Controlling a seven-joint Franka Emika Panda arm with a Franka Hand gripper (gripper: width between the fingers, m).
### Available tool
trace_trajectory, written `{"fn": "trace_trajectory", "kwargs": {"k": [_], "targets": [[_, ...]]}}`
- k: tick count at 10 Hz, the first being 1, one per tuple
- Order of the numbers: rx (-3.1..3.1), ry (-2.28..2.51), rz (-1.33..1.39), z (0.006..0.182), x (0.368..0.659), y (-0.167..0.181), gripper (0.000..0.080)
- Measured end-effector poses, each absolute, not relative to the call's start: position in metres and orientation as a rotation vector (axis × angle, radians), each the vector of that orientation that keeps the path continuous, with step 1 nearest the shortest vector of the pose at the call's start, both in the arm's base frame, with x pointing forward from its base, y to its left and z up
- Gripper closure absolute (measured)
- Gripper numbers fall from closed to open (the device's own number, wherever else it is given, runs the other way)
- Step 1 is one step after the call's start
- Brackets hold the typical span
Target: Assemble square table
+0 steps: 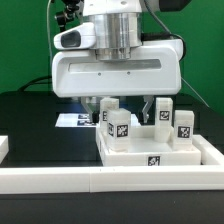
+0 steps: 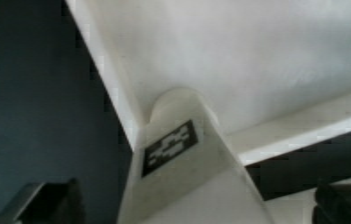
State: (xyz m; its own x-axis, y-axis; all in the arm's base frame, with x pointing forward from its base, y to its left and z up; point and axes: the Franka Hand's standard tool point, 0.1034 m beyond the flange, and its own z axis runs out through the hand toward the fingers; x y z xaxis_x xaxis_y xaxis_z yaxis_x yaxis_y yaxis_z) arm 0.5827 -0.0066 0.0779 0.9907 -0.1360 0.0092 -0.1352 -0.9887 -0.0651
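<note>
With fingers [image 1: 128, 108] spread apart and empty above the square slab [image 1: 150, 152], leg-fitting is underway; next, grasp a tagged leg [image 1: 117, 125].

The wrist view looked down on the white square slab [image 2: 243, 50], which filled most of the picture, its straight edge running diagonally against the dark worktop [image 2: 30, 100]. 1 white leg [image 2: 193, 160] rose from the slab toward the camera, with a flat top and a black-and-white tag [image 2: 170, 146] on its side. A white raised band crossed behind the leg on the slab. 2 dark blurred fingertips [image 2: 33, 205] sat at the picture's edge, 1 on either side of the leg, well apart and touching nothing.
</note>
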Motion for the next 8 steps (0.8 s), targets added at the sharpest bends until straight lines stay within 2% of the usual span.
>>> {"fn": "trace_trajectory", "kwargs": {"k": [4,7,8], "targets": [[-3.108,-0.275,-0.029,0.0788,0.5841,-0.0092,0.0151],[-3.099,-0.365,-0.029,0.0787,0.5840,-0.0110,0.0164],[-3.100,-0.347,-0.029,0.0786,0.5840,-0.0110,0.0333]]}}
